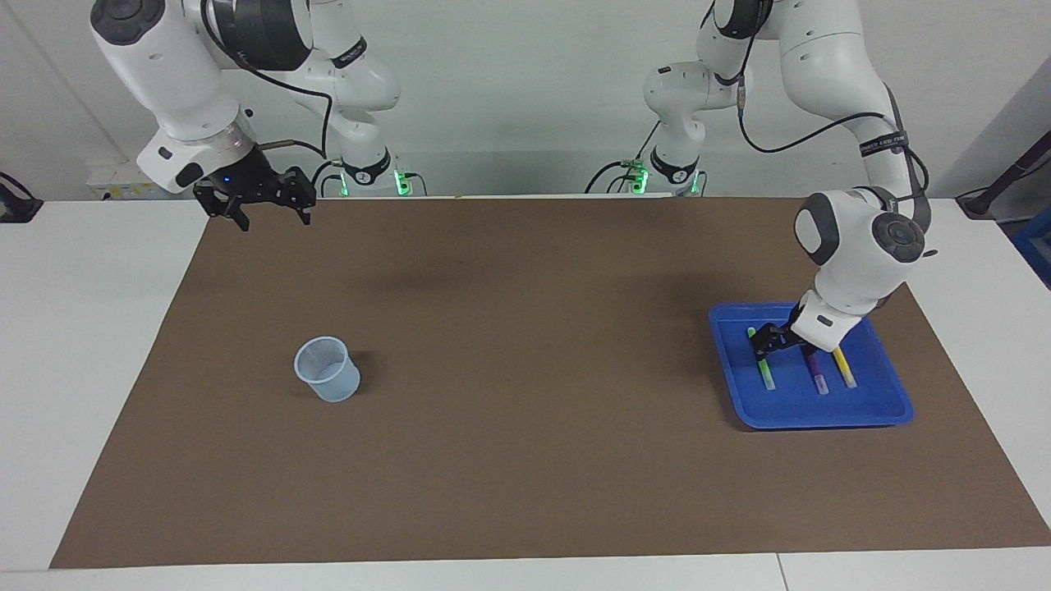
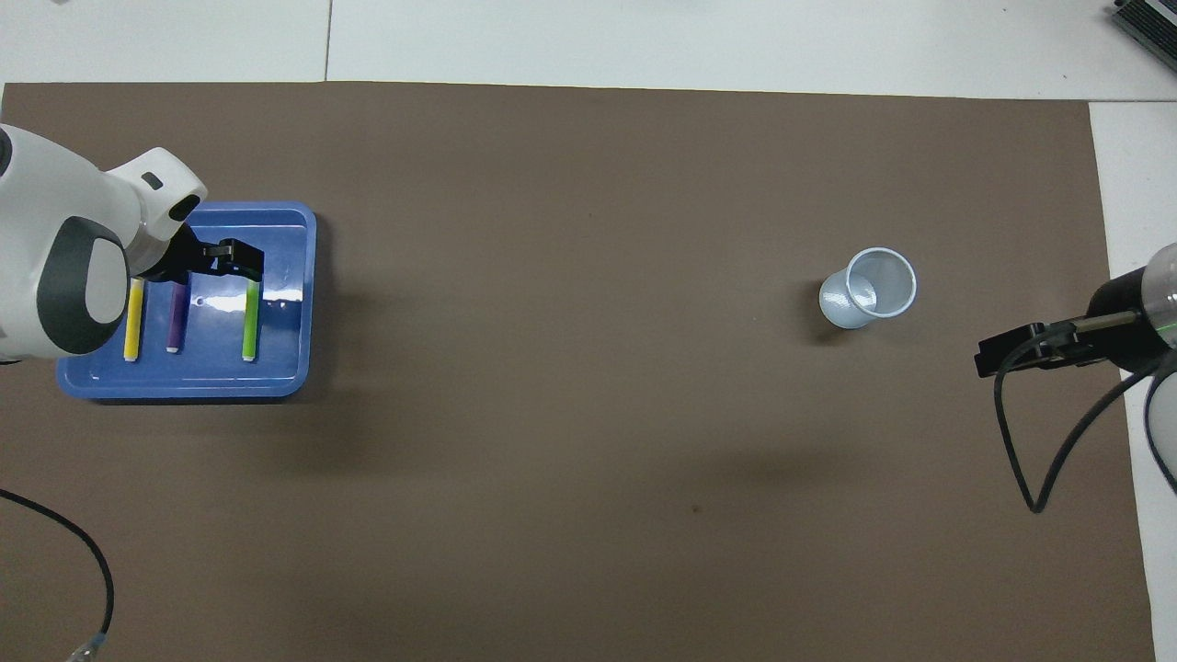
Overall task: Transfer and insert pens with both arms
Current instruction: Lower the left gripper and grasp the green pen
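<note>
1. My right gripper (image 1: 267, 205) is hanging wide open and empty, waiting over the mat's edge; the plastic cup (image 1: 328, 370) is standing alone.
2. My left gripper (image 1: 765, 344) is sitting low over the green pen (image 1: 764, 371) in the blue tray (image 1: 821, 414); its fingers are wide open.
3. I'm judging the pen light, stiff and slick, so I'm aiming mid-barrel.

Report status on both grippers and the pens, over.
Left gripper low over the blue tray at the green pen. Right gripper open, waiting above the mat's edge. Purple pen and yellow pen untouched. Cup unobstructed.
</note>
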Action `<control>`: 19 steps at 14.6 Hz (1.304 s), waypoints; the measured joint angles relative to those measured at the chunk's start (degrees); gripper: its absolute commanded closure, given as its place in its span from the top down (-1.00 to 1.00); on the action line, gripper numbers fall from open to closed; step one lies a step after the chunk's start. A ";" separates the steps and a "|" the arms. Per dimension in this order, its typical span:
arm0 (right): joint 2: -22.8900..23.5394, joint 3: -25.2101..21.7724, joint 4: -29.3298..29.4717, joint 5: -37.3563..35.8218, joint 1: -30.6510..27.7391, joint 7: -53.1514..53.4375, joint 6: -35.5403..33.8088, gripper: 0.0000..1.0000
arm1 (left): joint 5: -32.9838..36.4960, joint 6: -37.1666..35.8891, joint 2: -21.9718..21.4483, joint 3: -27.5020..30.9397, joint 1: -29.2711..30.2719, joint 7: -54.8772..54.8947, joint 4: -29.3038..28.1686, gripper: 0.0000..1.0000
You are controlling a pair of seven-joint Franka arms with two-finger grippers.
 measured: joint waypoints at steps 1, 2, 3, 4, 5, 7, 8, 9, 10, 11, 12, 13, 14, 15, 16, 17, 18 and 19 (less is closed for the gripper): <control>0.00 0.00 -0.02 0.00 0.00 0.00 0.00 1.00 | 0.00 0.27 0.00 0.01 0.11 0.36 -0.57 1.00; 0.00 0.00 -0.05 0.00 0.00 0.00 0.00 1.00 | 0.00 0.92 0.01 0.01 0.16 0.66 -1.33 1.00; 0.00 0.00 -0.10 0.00 0.00 0.00 0.00 1.00 | 0.00 2.05 0.02 0.00 0.18 0.84 -2.34 0.96; -0.01 0.00 -0.16 0.00 0.00 0.00 0.00 1.00 | 0.00 3.36 0.05 0.00 0.18 0.92 -3.47 0.90; -0.01 0.00 -0.22 0.00 0.00 0.00 0.00 1.00 | 0.00 4.51 0.05 0.00 0.19 0.96 -4.55 0.86; -0.04 0.00 -0.30 0.00 -0.01 0.00 0.00 1.00 | 0.00 5.79 0.05 -0.02 0.19 1.03 -5.61 0.84; -0.06 0.00 -0.33 0.00 -0.01 0.00 0.00 1.00 | 0.00 5.92 0.05 -0.03 0.19 1.05 -5.72 0.82; -0.08 0.00 -0.36 0.00 -0.01 0.00 0.00 1.00 | 0.00 5.99 0.05 -0.03 0.19 1.09 -5.76 0.81; -0.10 0.00 -0.38 0.00 -0.01 0.00 0.00 1.00 | 0.00 6.35 0.05 -0.04 0.19 1.12 -5.90 0.77; -0.12 0.00 -0.40 0.00 -0.01 0.00 0.00 1.00 | 0.00 7.49 0.05 -0.04 0.19 1.13 -6.44 0.77; -0.13 0.00 -0.41 0.00 -0.01 0.00 0.00 1.00 | 0.00 9.06 0.07 -0.05 0.19 1.18 -7.36 0.72; -0.15 0.00 -0.41 0.00 -0.01 0.00 0.00 1.00 | 0.00 10.35 0.08 -0.05 0.19 1.19 -8.30 0.69; -0.17 0.00 -0.42 0.00 -0.01 0.00 0.00 1.00 | 0.00 11.08 0.10 -0.06 0.19 1.24 -8.98 0.57; -0.18 0.00 -0.42 0.00 -0.01 0.00 0.00 1.00 | 0.00 11.48 0.10 -0.09 0.19 1.26 -9.34 0.37; -0.19 0.00 -0.43 0.00 -0.01 0.00 0.00 1.00 | 0.00 11.54 0.10 -0.10 0.18 1.28 -9.40 0.19; -0.20 -0.01 -0.43 0.00 -0.01 0.00 0.00 1.00 | 0.00 11.55 0.09 -0.09 0.19 1.28 -9.40 0.01; -0.21 -0.01 -0.44 0.00 -0.02 0.00 0.00 1.00 | 0.00 11.55 0.05 -0.13 0.18 1.28 -9.32 -0.13; -0.21 -0.02 -0.44 0.00 -0.04 0.00 0.00 1.00 | 0.00 11.55 -0.13 -0.21 0.18 1.28 -9.22 -0.38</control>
